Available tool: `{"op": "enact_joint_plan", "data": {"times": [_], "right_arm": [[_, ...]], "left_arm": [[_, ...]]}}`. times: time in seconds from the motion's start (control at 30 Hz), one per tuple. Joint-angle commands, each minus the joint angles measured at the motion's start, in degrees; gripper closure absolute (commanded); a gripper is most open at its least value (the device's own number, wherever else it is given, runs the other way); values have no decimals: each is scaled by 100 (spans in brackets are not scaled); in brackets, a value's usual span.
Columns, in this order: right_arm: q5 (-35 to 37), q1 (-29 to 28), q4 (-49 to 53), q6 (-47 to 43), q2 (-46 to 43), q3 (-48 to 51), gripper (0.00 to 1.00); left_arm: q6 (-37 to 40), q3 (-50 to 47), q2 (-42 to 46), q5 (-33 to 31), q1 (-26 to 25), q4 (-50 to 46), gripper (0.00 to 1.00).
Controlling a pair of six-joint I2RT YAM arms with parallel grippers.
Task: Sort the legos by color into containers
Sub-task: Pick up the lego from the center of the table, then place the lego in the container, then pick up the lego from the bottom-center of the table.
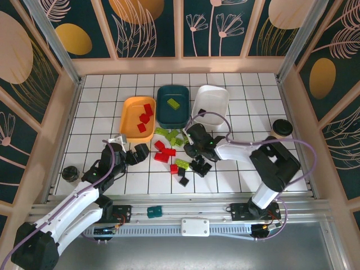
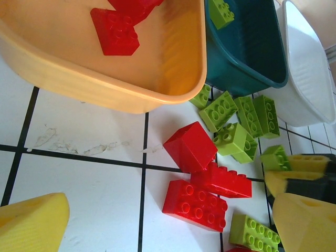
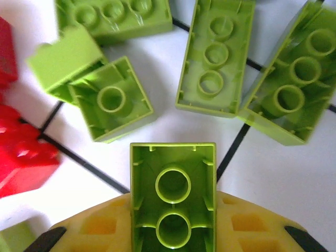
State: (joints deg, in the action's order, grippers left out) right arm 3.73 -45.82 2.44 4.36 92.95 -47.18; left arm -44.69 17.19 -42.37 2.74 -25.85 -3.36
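Note:
My right gripper [image 1: 189, 148] [image 3: 173, 236] is shut on a lime green lego [image 3: 173, 178], its hollow underside facing the camera, just above the green pile [image 1: 171, 136]. More green legos [image 3: 215, 58] lie on the tiles below it. My left gripper [image 1: 140, 153] [image 2: 170, 223] stands open, above bare tiles just left of the red legos [image 2: 199, 202] [image 1: 163, 153], touching none. The orange-yellow tray [image 1: 130, 128] [image 2: 173, 63] holds red legos [image 1: 145, 117]. The dark teal tray [image 1: 171, 117] holds one green lego [image 1: 173, 103]. The white tray [image 1: 211, 101] stands to its right. Black legos [image 1: 199, 167] lie near the right arm.
A cup with a black lid [image 1: 282, 127] stands at the right edge of the tiles. A small dark object [image 1: 70, 173] sits at the left. A teal block [image 1: 154, 212] rests on the front rail. The trays line the back of the tiled floor.

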Motion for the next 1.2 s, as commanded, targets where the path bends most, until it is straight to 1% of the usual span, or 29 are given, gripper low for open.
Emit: {"op": "enact_joint_plan", "data": {"times": [0.0,0.07,0.17,0.27,0.37,0.5,0.57,0.6,0.63,0.7,0.73,0.8,0.93,1.1,1.17], "right_arm": [[-258,-17,-302,-15,-766,47,86],[-542,50,-450,17,-896,-132,86],[-737,277,-730,144,-589,-694,86],[-623,523,-815,211,179,-1519,86],[-601,754,-660,303,1043,-2475,86],[-522,947,-498,462,2014,-3514,82],[-513,979,-467,522,2347,-3854,78],[-516,988,-477,561,2487,-3979,73],[-521,996,-506,573,2571,-4068,68],[-522,1005,-551,585,2688,-4199,51],[-522,1008,-560,585,2687,-4234,45],[-513,1008,-591,593,2534,-4199,38],[-472,999,-698,654,1849,-3577,36],[-325,889,-779,1020,492,-2122,36],[-311,769,-758,1166,-69,-1367,36]], "left_arm": [[-81,192,76,35,-8,-171,1],[-78,230,103,16,-13,-200,1],[-114,257,100,7,-4,-209,1],[-141,268,55,46,-8,-208,1],[-165,284,-11,128,-9,-188,1],[-134,353,-133,188,-8,-246,1],[-117,373,-158,178,-5,-304,1],[-114,373,-158,166,-2,-331,1],[-117,372,-149,167,-8,-345,1],[-125,373,-117,162,-8,-359,1],[-129,373,-113,159,-8,-359,1],[-151,373,-114,167,-6,-350,1],[-168,358,-131,193,-14,-312,1],[-203,281,-122,207,-6,-206,1],[-224,242,-148,221,-8,-144,1]]}}
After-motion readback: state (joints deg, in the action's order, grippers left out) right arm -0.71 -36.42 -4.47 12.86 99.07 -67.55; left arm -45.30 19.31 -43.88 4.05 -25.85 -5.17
